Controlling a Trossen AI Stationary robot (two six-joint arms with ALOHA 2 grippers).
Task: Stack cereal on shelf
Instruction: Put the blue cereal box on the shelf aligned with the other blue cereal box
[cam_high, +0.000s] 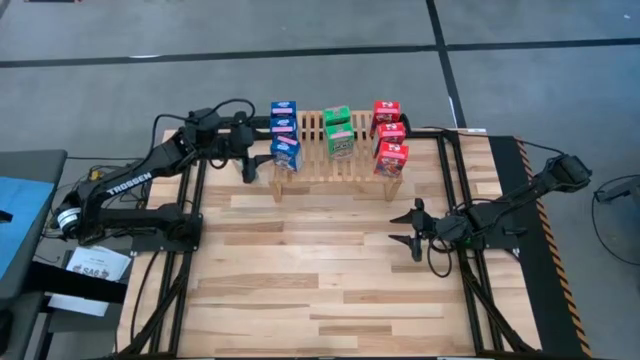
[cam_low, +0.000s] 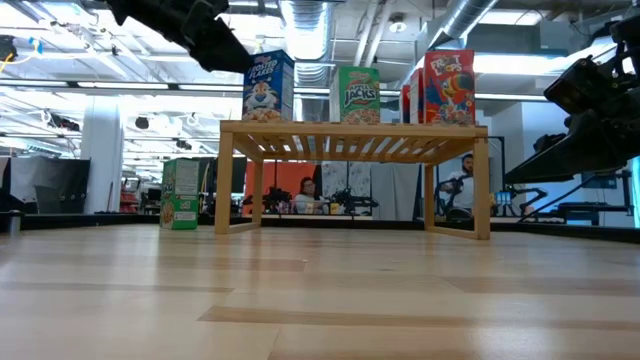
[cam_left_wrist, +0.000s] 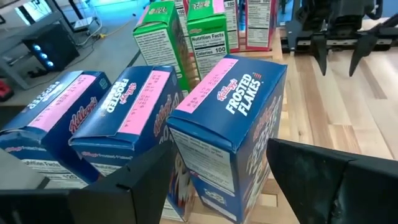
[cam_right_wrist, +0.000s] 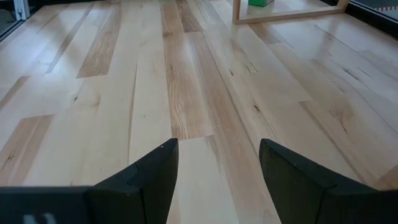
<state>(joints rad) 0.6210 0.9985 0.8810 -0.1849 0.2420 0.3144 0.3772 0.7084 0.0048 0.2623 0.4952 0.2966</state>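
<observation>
While the near blue Frosted Flakes box (cam_left_wrist: 233, 130) stands at the left end of the slatted wooden rack (cam_high: 318, 166), the left gripper (cam_high: 258, 160) straddles it, fingers spread, gripping nothing — withdrawing askew could topple the light cardboard. Right gripper (cam_high: 413, 228) — agape, empty — waits over plank tabletop (cam_high: 300, 280).

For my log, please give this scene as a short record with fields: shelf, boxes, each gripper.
shelf: wooden rack at the table's far edge
blue boxes: three on the rack's left end
green boxes: two mid-rack; one more stands on the table past the rack
red boxes: three on the right end
left gripper: open, beside the nearest blue box
right gripper: open, empty, over bare table
</observation>
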